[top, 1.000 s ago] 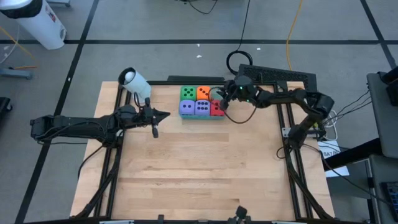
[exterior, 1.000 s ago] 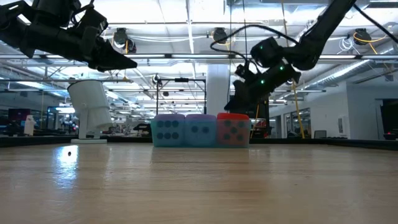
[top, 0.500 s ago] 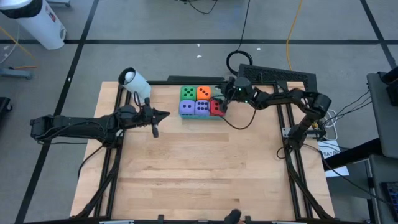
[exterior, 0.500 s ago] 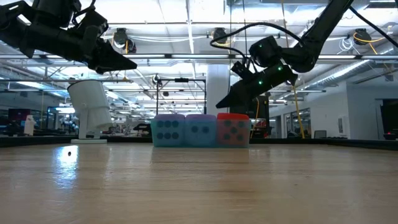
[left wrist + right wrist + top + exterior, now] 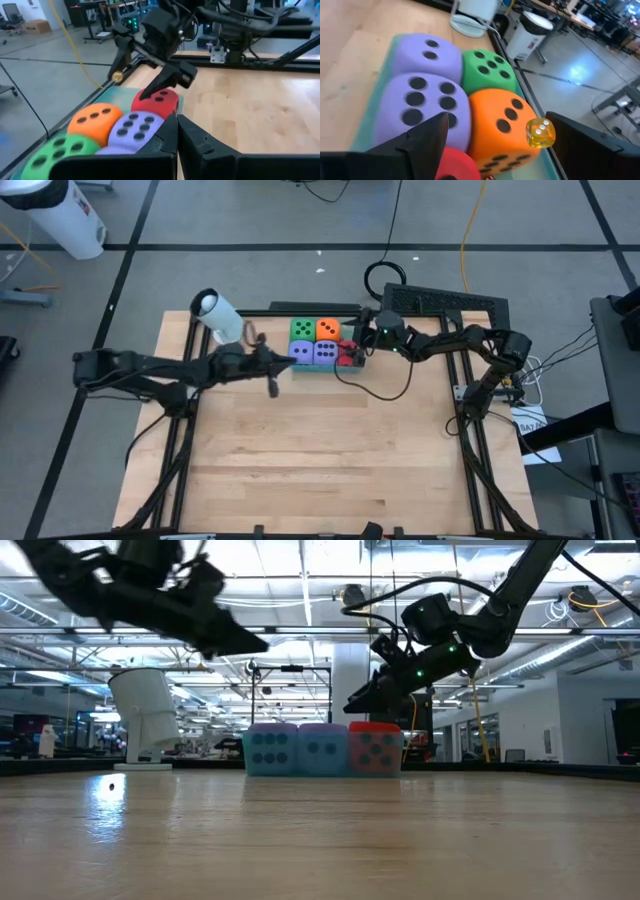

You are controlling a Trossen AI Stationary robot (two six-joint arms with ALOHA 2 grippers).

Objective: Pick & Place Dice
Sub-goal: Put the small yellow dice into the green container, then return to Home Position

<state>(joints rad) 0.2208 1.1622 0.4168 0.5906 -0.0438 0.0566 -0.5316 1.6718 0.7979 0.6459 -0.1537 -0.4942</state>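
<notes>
Five dice sit on a flat translucent green tray (image 5: 387,47) near the table's far edge. Green (image 5: 301,329) and orange (image 5: 326,329) are behind. Two purple ones (image 5: 312,353) and the red one (image 5: 347,356) are in front. My right gripper (image 5: 353,340) hangs open just above the red die (image 5: 156,101), its fingers slanting down toward it from the right without touching it. In its own wrist view the fingers (image 5: 422,140) frame the orange die (image 5: 502,120). My left gripper (image 5: 272,368) is shut and raised above the table, left of the purple dice (image 5: 132,127).
A white cylinder-shaped object (image 5: 215,312) stands at the table's far left corner. A tiny yellow die (image 5: 540,132) shows beside the orange one, by the tray's far edge. A black cable loop (image 5: 385,277) lies beyond the table. Bare wood spreads toward the near edge.
My right gripper has risen off the red die and shifted a little toward the table's left edge. The red die stays on the tray beside the purple one. My left arm has swung toward the table's right, bringing its shut gripper close to the dice.
</notes>
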